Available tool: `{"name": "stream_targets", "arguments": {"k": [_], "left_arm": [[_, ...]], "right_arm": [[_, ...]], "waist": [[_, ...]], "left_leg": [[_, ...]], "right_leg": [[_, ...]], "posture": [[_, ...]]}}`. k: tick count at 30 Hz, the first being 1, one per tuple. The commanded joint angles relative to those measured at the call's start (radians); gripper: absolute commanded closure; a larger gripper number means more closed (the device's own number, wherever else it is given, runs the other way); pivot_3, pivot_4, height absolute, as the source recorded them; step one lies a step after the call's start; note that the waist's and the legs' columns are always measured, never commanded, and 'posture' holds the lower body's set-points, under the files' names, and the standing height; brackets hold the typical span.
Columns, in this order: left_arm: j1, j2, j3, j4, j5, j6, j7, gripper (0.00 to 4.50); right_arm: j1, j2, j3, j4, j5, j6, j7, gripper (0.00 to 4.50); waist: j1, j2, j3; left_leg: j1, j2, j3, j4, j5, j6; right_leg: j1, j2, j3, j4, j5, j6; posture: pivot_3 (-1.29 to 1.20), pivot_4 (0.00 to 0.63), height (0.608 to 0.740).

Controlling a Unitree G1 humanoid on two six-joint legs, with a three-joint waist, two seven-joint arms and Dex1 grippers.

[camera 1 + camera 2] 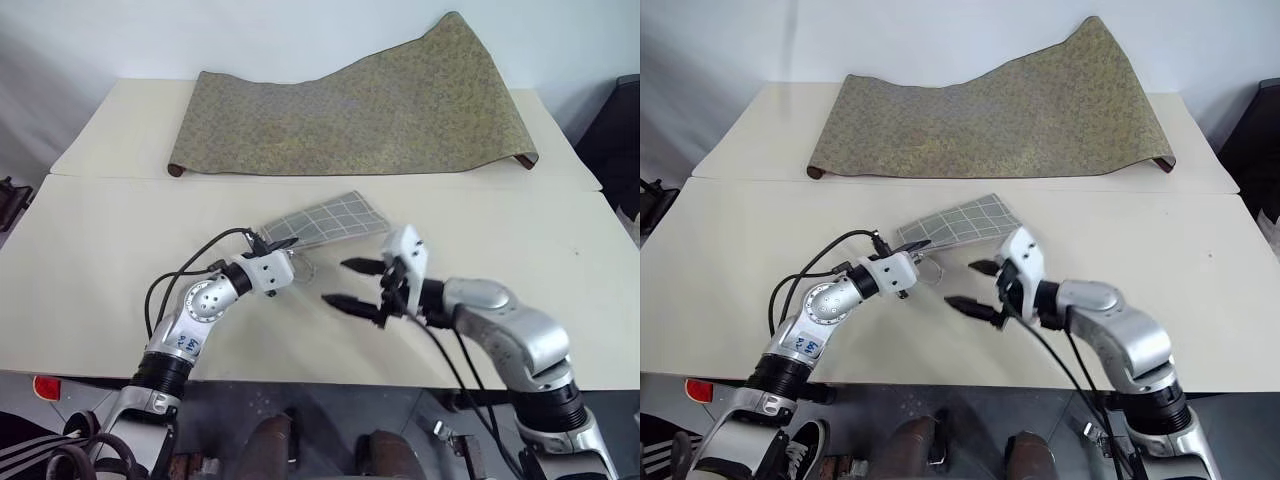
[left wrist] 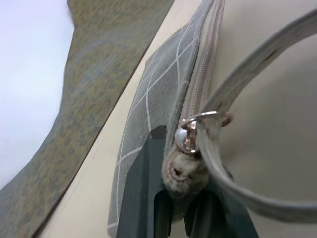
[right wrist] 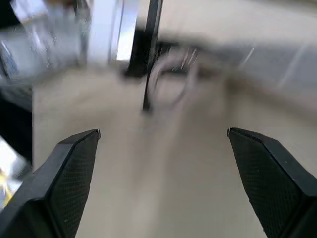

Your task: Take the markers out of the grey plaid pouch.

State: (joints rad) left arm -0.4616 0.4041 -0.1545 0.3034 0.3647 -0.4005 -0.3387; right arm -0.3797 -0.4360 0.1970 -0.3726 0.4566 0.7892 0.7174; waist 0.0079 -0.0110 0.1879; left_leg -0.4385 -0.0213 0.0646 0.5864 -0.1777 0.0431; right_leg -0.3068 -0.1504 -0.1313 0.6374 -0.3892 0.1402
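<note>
On the cream table (image 1: 90,270) lies one large olive-gold patterned cloth (image 1: 360,110), spread across the far part, with its right end rising up against the pale wall; it is well apart from both arms and does not stand in the way of them. Nearer to the robot, about in the middle of the table, there is one grey plaid pouch (image 1: 335,218), flat, with thin white grid lines, and it lies at a slant just in front of the seam between the two table parts. The left gripper (image 1: 282,247) is closed tight on the near corner of the pouch; in the left wrist view its two black fingers (image 2: 143,198) pinch the end of the fabric beside the zipper, where one small metal ring (image 2: 190,130) holds one grey loop strap (image 2: 257,74) that curves away to the side. The zipper line appears closed along the edge, and no marker can be seen. The right gripper (image 1: 350,283) is just beside the pouch, not touching it, with its two fingers spread wide apart and nothing between them; it points toward the left gripper and the strap. Between the two grippers there is only the loop strap and bare table. No brand, label or readable writing is seen on the pouch or the cloth.
</note>
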Motion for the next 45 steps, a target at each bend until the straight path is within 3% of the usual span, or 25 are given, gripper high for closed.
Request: {"name": "stream_targets", "arguments": {"k": [1,8,9,11,21,22,29,32,37,45], "left_arm": [[0.027,-0.017,-0.034,-0.062,0.016,0.035,0.002,4.5],[0.044,-0.019,-0.055,-0.103,0.011,0.062,-0.002,4.5],[0.043,-0.019,-0.057,-0.104,0.011,0.065,-0.002,4.5],[0.042,-0.019,-0.06,-0.102,0.013,0.067,0.002,4.5],[0.044,-0.02,-0.074,-0.103,0.001,0.07,-0.002,4.5],[0.044,-0.019,-0.075,-0.103,0.001,0.07,-0.002,4.5],[0.056,-0.016,-0.068,-0.115,-0.026,0.06,-0.013,4.5],[0.077,-0.021,-0.056,-0.133,-0.104,0.061,-0.063,4.5],[0.11,0.0,-0.038,-0.167,-0.205,0.048,-0.14,4.5],[0.164,0.047,0.041,-0.239,-0.409,0.102,-0.274,4.5]], "right_arm": [[-0.027,0.042,0.033,0.046,-0.059,-0.069,-0.043,0.2],[-0.056,0.121,0.018,0.147,-0.074,-0.114,-0.065,0.2],[-0.058,0.125,0.013,0.142,-0.062,-0.111,-0.056,0.37],[-0.06,0.139,-0.003,0.135,-0.034,-0.103,-0.05,0.79],[-0.069,0.151,-0.003,0.138,-0.023,-0.105,-0.041,4.31],[-0.07,0.151,-0.002,0.141,-0.027,-0.108,-0.042,4.47],[-0.079,0.15,-0.049,0.181,-0.036,-0.137,-0.06,4.47],[-0.081,0.115,-0.081,0.197,-0.042,-0.15,-0.045,4.47],[-0.08,0.022,-0.136,0.228,-0.044,-0.171,0.001,4.47],[-0.042,-0.221,-0.224,0.313,-0.078,-0.236,0.116,4.47]], "waist": [[0.0,0.0,0.0],[0.004,0.0,0.0],[0.005,0.0,0.0],[0.006,0.0,0.0],[0.011,0.0,0.0],[0.011,0.0,0.0],[0.013,0.0,0.0],[0.014,0.0,0.0],[0.013,0.0,0.0],[0.014,0.0,0.0]], "left_leg": [[0.0,0.0,0.0,0.0,0.0,0.0],[0.0,0.0,0.0,0.0,0.0,0.0],[0.0,0.0,0.0,0.0,0.0,0.0],[0.0,0.0,0.0,0.0,0.0,0.0],[0.0,0.0,0.0,0.0,0.0,0.0],[0.0,0.0,0.0,0.0,0.0,0.0],[0.0,0.0,0.0,0.0,0.0,0.0],[0.0,0.0,0.0,-0.001,0.0,0.0],[0.0,0.0,0.001,-0.001,0.0,0.0],[-0.001,0.001,0.001,-0.001,0.0,0.0]], "right_leg": [[0.0,0.0,0.0,0.0,0.0,0.0],[0.001,0.001,0.0,0.0,0.0,0.0],[0.0,0.001,0.0,0.0,0.0,0.0],[0.0,0.001,0.0,0.0,0.0,0.0],[0.0,0.001,0.0,-0.001,0.0,0.0],[0.0,0.001,0.0,-0.001,0.0,0.0],[0.0,0.001,0.0,-0.001,0.0,0.0],[0.0,0.001,0.0,-0.001,0.0,0.0],[0.0,0.001,0.0,-0.002,0.0,0.0],[0.001,0.0,0.0,-0.009,0.0,0.0]], "posture": [[0.0,0.15,0.74],[0.0,0.15,0.74],[0.0,0.15,0.74],[0.0,0.15,0.74],[0.0,0.15,0.74],[0.0,0.15,0.74],[0.0,0.15,0.74],[0.0,0.15,0.74],[0.0,0.15,0.74],[0.0,0.15,0.74]]}}
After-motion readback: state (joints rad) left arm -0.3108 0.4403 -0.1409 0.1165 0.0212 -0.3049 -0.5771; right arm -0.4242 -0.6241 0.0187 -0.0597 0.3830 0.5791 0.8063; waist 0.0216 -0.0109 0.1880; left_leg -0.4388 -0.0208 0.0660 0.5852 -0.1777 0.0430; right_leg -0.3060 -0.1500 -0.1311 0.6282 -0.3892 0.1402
